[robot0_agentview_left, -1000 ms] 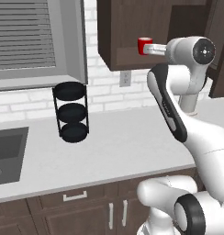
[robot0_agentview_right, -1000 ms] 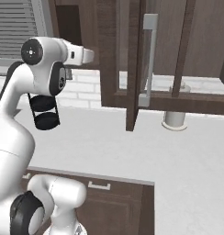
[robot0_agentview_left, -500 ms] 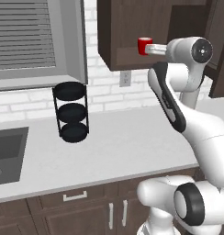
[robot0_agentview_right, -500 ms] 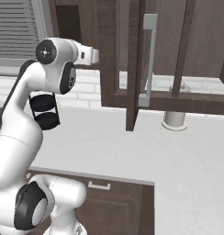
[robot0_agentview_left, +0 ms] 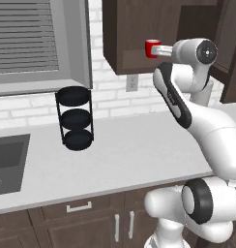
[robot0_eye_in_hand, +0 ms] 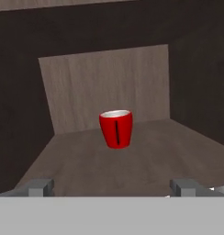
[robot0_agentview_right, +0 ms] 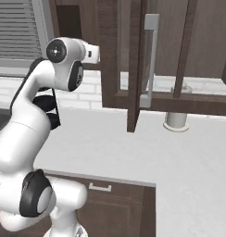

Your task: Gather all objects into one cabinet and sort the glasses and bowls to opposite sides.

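One red mug (robot0_eye_in_hand: 116, 128) stands upright mid-frame on the cabinet shelf (robot0_eye_in_hand: 132, 160). The tool (robot0_eye_in_hand: 114, 186), jaws spread wide and empty, has drawn closer since a second ago, probably lining up a grasp.

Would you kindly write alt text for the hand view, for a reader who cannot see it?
A small red mug stands upright on a dark wooden cabinet shelf, its handle facing the camera, with a lighter wood back panel behind it. The open gripper faces the mug from a distance, one fingertip at each lower corner, touching nothing.
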